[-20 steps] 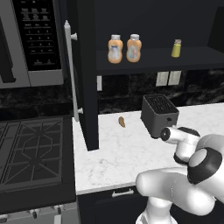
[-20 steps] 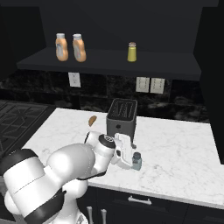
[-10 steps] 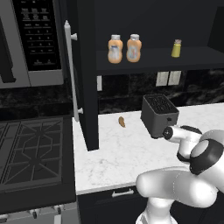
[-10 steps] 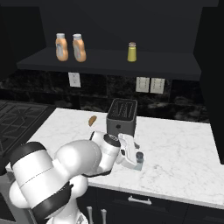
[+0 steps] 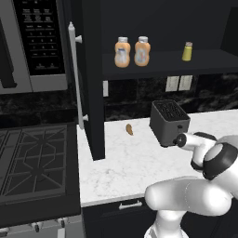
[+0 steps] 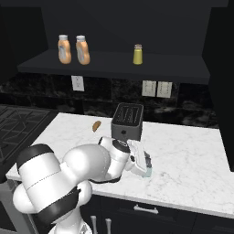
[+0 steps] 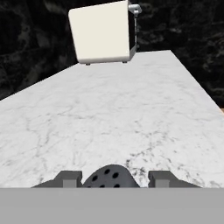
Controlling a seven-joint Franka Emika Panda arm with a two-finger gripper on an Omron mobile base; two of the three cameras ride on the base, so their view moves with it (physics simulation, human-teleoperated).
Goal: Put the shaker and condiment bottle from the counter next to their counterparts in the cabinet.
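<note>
Two orange bottles [image 5: 142, 51]: upright, side by side, just apart, toward the door end of the cabinet [image 5: 162, 62] shelf; bottle half of the task judged complete.
Counterpart: yellow-green shaker [image 5: 187, 51] upright on the same shelf, well apart from the bottles, free shelf around it.
Shaker position: pale shaker [image 6: 149, 171] upright on the table [image 6: 192, 151], near the front edge, just forward of the toaster [image 6: 128, 119].
Change: pincer [image 6: 145, 163] wide apart a second ago, now drawn in around the shaker; arm also shifted slightly over the same spot.
Pincer state: narrowed, one fingertip on each side of the perforated grey cap [image 7: 107, 176]; firm clamp on the cap cannot be told, as a slim gap appears on both sides in the hand view.
Shaker status: base on the marble, not yet lifted.
Meaning: grasp step judged under way; lift and carry to the shelf remaining.
Next requirement: confirm grip before lifting, clear the toaster top, then set down beside the yellow-green shaker.
Risk: small smooth body, likely to slip or tip if pinched off centre.
</note>
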